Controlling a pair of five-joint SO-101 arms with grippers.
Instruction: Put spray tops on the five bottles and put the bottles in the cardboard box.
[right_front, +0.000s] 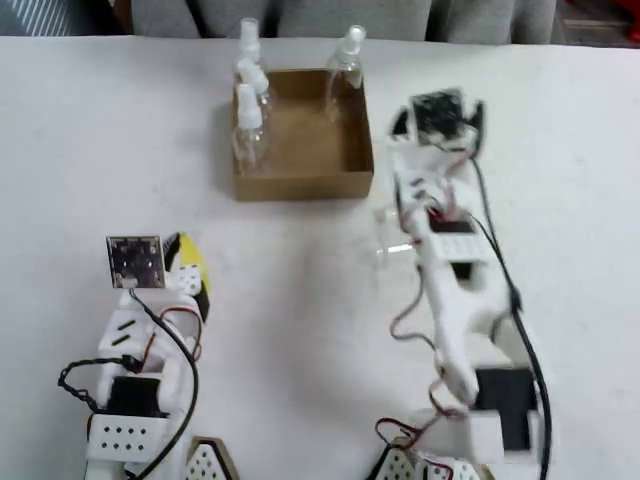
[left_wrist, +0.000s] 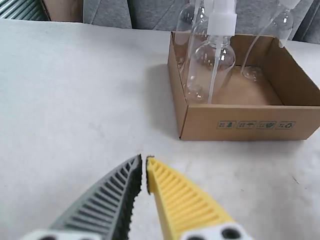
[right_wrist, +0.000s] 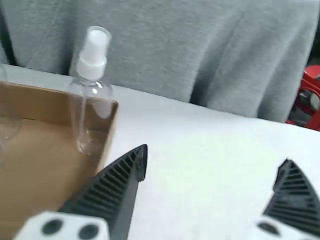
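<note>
High view: the cardboard box (right_front: 300, 187) holds four bottles (right_front: 248, 115) with spray tops on, three along one wall and one in the opposite corner; a faint clear shape (right_front: 385, 240) beside the right arm (right_front: 440, 265) may be the fifth bottle, so confirm this before reaching. Left wrist view: the left gripper (left_wrist: 144, 162) sits well short of the box, jaws all but together on nothing; leave it parked. Right wrist view: the right gripper (right_wrist: 215, 157) hangs just beside the box, jaws wide apart; grip the fifth by its body and steer clear of the standing bottle (right_wrist: 90, 95).
</note>
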